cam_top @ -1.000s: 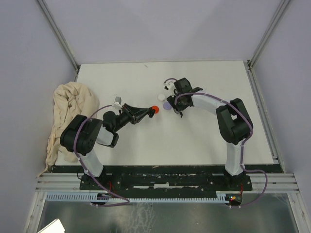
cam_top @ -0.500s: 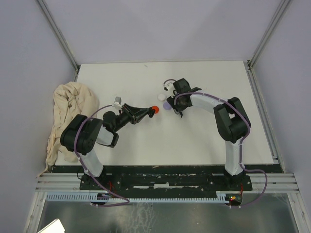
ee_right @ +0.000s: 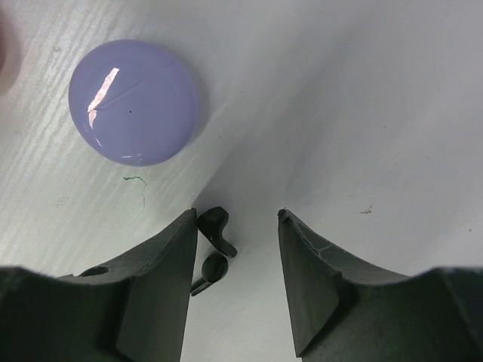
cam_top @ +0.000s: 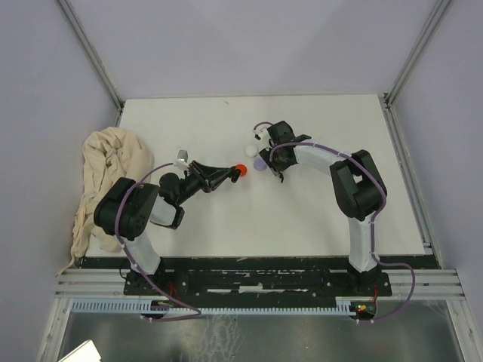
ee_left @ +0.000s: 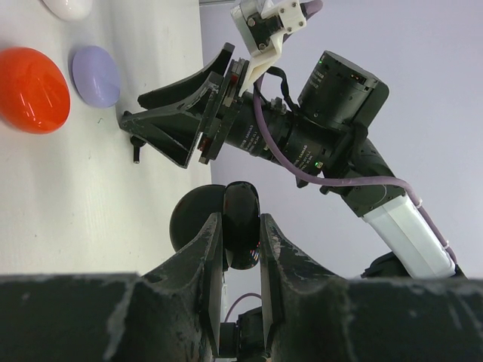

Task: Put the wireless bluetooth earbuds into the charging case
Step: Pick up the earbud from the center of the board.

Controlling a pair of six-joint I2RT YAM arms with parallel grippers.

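Showing both arms converged near the middle of the white table [cam_top: 324,219], a little toward its far edge. The right gripper [ee_right: 237,217] is lowered to the surface with its fingers spread apart and nothing grasped. Two black earbuds [ee_right: 215,228] lie on the tabletop in the gap between the fingers, one behind the other, much nearer one finger than the other. The wider part of the gap, beside the other finger, is bare table. The lilac disc [ee_right: 134,102] lies flat just beyond the fingertips, apart from the earbuds.

The left gripper [ee_left: 240,222] is closed on a glossy black case [ee_left: 241,241], which is pinched edge-on between the two fingers and held off the table. In the left wrist view the red disc [ee_left: 30,89] lies beside the lilac disc, and the white disc [cam_top: 250,151] lies just past them. All three are grouped between the two grippers.

In the top view a crumpled beige cloth [cam_top: 102,181] is heaped along the left edge of the table, close to the left arm's elbow. Bare tabletop runs from the discs to the far edge, from the right arm to the right edge, and across the near strip in front of both bases. Grey walls and metal frame rails bound the table on the far, left and right sides
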